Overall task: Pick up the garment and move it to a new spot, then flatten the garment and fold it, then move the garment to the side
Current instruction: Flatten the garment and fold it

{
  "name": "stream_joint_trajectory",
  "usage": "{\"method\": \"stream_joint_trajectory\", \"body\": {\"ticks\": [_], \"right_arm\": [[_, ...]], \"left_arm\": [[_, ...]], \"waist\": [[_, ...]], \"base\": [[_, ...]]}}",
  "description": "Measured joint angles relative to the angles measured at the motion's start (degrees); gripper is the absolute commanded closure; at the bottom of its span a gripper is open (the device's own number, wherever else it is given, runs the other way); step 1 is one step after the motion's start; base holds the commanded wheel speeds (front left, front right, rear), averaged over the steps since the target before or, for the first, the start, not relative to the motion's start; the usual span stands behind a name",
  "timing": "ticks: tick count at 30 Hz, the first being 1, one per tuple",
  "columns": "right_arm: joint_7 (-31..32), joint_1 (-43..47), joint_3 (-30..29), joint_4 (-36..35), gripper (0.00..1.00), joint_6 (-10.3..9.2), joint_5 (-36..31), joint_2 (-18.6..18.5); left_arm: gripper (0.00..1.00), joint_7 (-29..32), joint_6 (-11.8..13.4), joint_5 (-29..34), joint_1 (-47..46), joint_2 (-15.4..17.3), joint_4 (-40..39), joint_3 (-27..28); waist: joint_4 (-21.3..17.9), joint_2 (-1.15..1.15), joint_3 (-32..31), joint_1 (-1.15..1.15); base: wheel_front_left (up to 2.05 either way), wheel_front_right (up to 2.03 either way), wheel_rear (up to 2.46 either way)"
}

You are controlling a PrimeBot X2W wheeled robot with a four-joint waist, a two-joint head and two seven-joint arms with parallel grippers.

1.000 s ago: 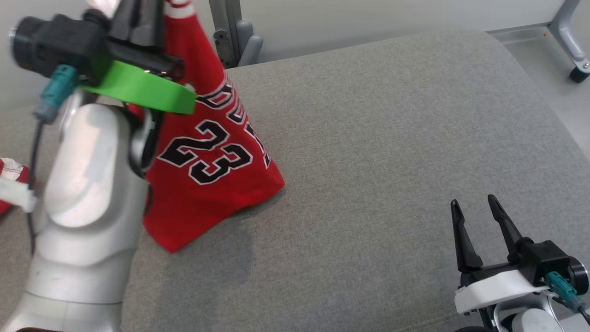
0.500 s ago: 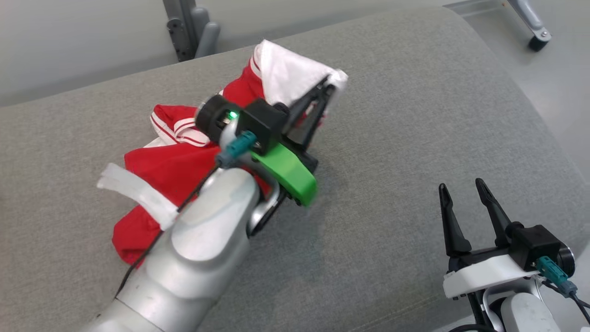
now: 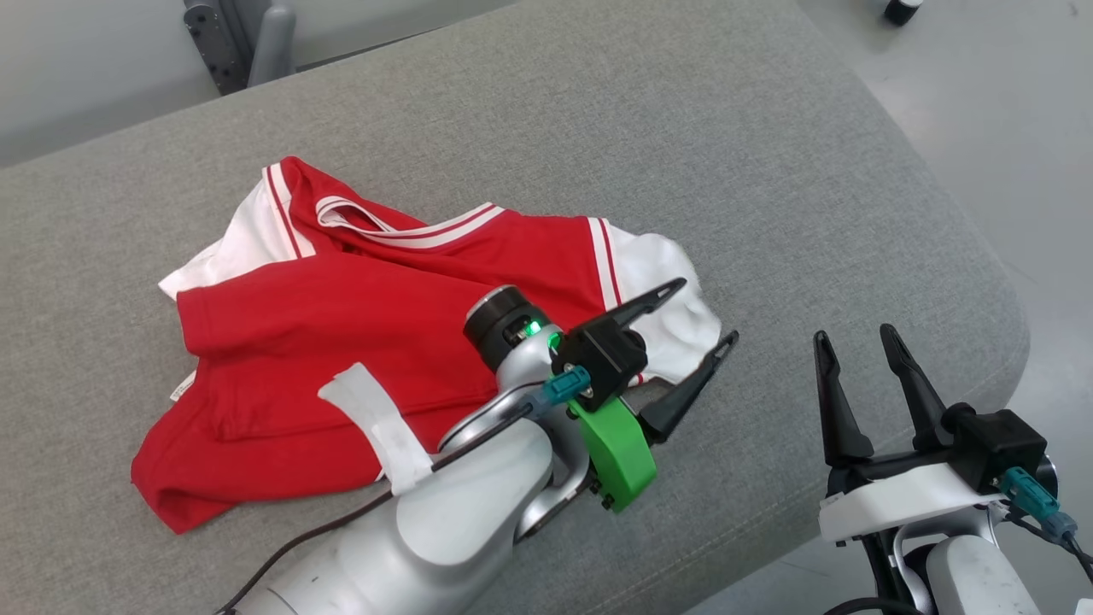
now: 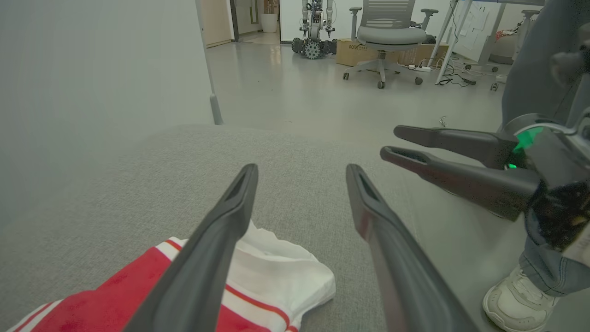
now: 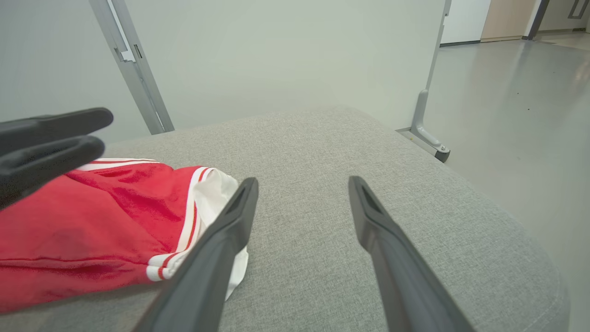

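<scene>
The garment point(image 3: 341, 333), a red jersey with white sleeves and striped trim, lies rumpled on the grey cushioned surface point(image 3: 683, 145). My left gripper point(image 3: 707, 309) hovers open over its right white sleeve, nothing between the fingers. In the left wrist view that gripper point(image 4: 302, 168) points past the sleeve point(image 4: 281, 272). My right gripper point(image 3: 854, 335) stands open near the surface's front right edge, apart from the cloth. From the right wrist, its open gripper point(image 5: 303, 180) has the garment point(image 5: 92, 221) to the left and the left fingers point(image 5: 46, 138) above it.
The cushion's rounded edge point(image 3: 990, 282) drops to the floor on the right. A grey metal frame post point(image 3: 248, 38) stands behind the surface. A person's shoe point(image 4: 516, 295) and an office chair point(image 4: 387, 37) show in the left wrist view.
The left gripper came down with the hanging garment, then opened and let it go; the garment now lies spread on the surface. The head camera has shifted. The right gripper stayed open.
</scene>
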Motion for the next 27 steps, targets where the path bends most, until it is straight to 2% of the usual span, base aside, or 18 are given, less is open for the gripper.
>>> {"method": "stream_joint_trajectory", "body": {"ticks": [3,6,11,13,16,19,27], "right_arm": [[0.0,0.0,-0.2,0.0,0.0,0.0,0.3,0.0],[0.0,0.0,-0.7,0.0,0.0,0.0,0.4,0.0],[0.0,0.1,-1.5,-0.3,0.0,0.0,0.3,0.0],[0.0,0.5,-2.0,-0.5,0.0,0.0,-0.1,0.0],[0.0,1.0,-2.3,-0.6,0.0,0.0,-0.2,0.0],[0.0,1.4,-2.5,-0.7,0.0,0.0,-0.6,0.0],[0.0,2.7,-3.2,-1.1,0.0,0.0,-1.9,0.1]], "left_arm": [[0.0,0.0,-0.1,-1.8,0.2,0.0,-0.5,-2.3],[0.0,0.0,0.3,-3.4,0.2,0.0,-2.2,-2.4],[0.0,0.0,2.7,-4.4,0.2,0.0,-3.1,0.5],[0.0,0.0,4.0,-3.8,1.4,0.5,-2.8,3.9],[0.0,0.0,5.0,-3.2,2.9,2.3,-3.3,6.1],[0.0,-0.1,6.7,-2.8,5.8,6.0,-4.7,9.3],[0.0,-0.1,13.0,-4.2,16.8,15.9,-11.3,17.1]], "waist": [[-0.5,0.0,0.7,0.0],[-0.2,0.0,1.0,0.0],[1.3,0.0,0.6,0.0],[2.5,0.0,0.3,0.0],[3.4,0.0,0.0,0.0],[4.7,0.0,-0.4,0.0],[7.8,-0.01,-2.0,0.0]], "base": [[0.0,0.0,0.0],[0.0,0.0,0.0],[0.0,0.0,0.0],[0.0,0.0,0.0],[0.0,0.0,0.0],[0.0,0.0,0.0],[0.0,0.0,0.0]]}}
